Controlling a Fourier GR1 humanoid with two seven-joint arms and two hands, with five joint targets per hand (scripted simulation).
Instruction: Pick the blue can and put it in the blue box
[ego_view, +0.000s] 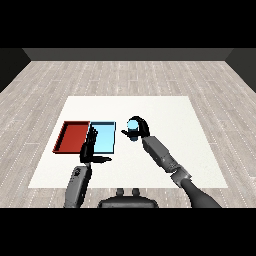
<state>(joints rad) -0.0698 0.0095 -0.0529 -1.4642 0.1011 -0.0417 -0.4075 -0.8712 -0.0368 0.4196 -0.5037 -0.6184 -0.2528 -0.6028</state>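
Transport step: right robot hand (140, 126) curled round blue can (133, 131), mid-frame, just right of blue box (105, 138). Next: bring can and left hand together, pass can to left hand. Left robot hand (90, 148) relaxed, holding nothing.

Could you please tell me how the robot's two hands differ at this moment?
The right hand curls round the blue can; the left hand holds nothing, fingers straight. The right hand is right of the blue tray; the left overlaps that tray's near-left corner. Both are black.
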